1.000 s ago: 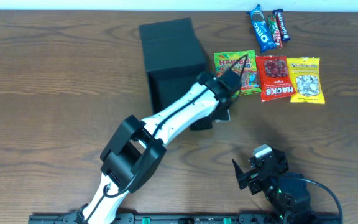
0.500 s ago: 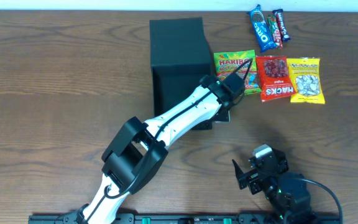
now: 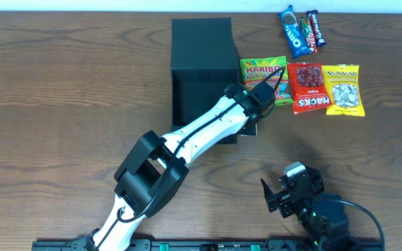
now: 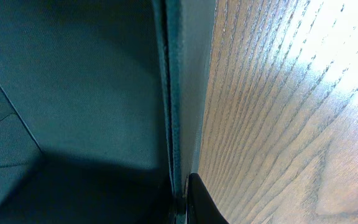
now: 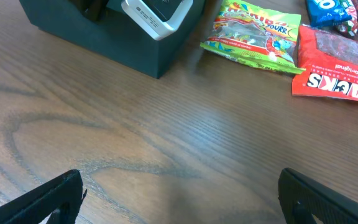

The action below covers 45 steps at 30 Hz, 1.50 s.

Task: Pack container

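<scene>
The container (image 3: 202, 66) is a matte dark box standing open on the table, its flap lid at the far side. My left gripper (image 3: 248, 124) is shut on the box's right wall near the front corner. In the left wrist view the wall's edge (image 4: 174, 112) runs between the fingers, with the dark inside to the left and one fingertip (image 4: 194, 202) outside it. My right gripper (image 5: 182, 202) is open and empty over bare wood at the front right, also seen in the overhead view (image 3: 279, 195). The container's front corner (image 5: 104, 40) shows in the right wrist view.
Snack packets lie to the right of the box: a green Haribo bag (image 3: 264, 78), a red Hacks bag (image 3: 307, 87), a yellow bag (image 3: 343, 89), a blue Oreo pack (image 3: 293, 31) and a dark bar (image 3: 315, 29). The Haribo bag (image 5: 253, 31) lies close to the box.
The left gripper has swung the container to the right, from tilted to square with the table, close to the Haribo bag. The right arm has not moved.
</scene>
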Motion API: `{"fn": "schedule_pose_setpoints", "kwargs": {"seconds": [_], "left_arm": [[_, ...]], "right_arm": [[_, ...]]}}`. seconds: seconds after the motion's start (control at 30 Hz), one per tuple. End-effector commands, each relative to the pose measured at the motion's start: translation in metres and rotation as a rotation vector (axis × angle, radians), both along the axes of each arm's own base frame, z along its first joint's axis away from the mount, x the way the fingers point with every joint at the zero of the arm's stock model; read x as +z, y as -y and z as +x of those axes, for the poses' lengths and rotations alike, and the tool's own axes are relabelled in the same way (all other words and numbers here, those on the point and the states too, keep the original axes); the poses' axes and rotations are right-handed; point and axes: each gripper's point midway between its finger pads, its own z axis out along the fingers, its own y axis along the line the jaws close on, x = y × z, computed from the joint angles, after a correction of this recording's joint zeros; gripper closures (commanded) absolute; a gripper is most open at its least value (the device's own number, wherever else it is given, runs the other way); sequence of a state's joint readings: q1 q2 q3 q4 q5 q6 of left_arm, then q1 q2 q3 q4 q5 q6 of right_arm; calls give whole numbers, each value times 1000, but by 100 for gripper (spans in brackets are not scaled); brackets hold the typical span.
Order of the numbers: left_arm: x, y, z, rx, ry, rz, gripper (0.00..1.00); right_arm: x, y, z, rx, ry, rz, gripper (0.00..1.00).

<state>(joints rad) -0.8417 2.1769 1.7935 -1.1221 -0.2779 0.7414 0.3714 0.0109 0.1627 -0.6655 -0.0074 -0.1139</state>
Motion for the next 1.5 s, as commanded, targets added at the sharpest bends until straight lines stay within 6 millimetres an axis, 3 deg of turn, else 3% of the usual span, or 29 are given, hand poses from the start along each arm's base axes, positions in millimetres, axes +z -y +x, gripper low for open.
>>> {"fn": "schedule_pose_setpoints", "kwargs": {"seconds": [0.0,0.03,0.1,0.17,0.37,0.47,0.5,0.6,0.67,0.73,0.8,1.1,1.33,1.4,1.47], "left_arm": [[-3,-6,2,-19,17,51,79],[-3,-6,2,-11,19,49,38],[0,-6,4,36,44,38,2],[14,-6,13,129,133,23,5],[84,-3,45,375,331,-172,5],[134,-28,59,720,444,-354,5],[150,-47,61,934,474,-437,5],[167,-74,54,1224,340,-590,5],[172,-88,52,1292,246,-636,5],[170,-120,55,1375,240,-600,5],[163,-140,61,1424,247,-574,5],[122,-184,71,1464,233,-492,5],[122,-177,73,1437,184,-533,5],[122,-177,74,1437,187,-538,5],[122,-176,74,1437,183,-540,5]], "right_arm": [[-3,1,0,-4,0,-8,1],[-3,2,0,-5,0,-8,1],[-3,2,0,-5,0,-8,1],[-3,2,0,-5,0,-8,1],[-3,2,0,-5,0,-8,1],[-3,2,0,-5,0,-8,1],[-3,2,0,-5,0,-8,1],[-2,2,1,-5,1,-8,1],[-3,2,0,-5,0,-8,1],[-3,2,0,-5,0,-8,1],[-2,2,1,-5,0,-7,1],[-3,2,0,-5,0,-8,1],[1,2,3,-5,21,-12,1],[14,-3,8,4,74,16,1],[36,-24,8,60,102,189,1]]}}
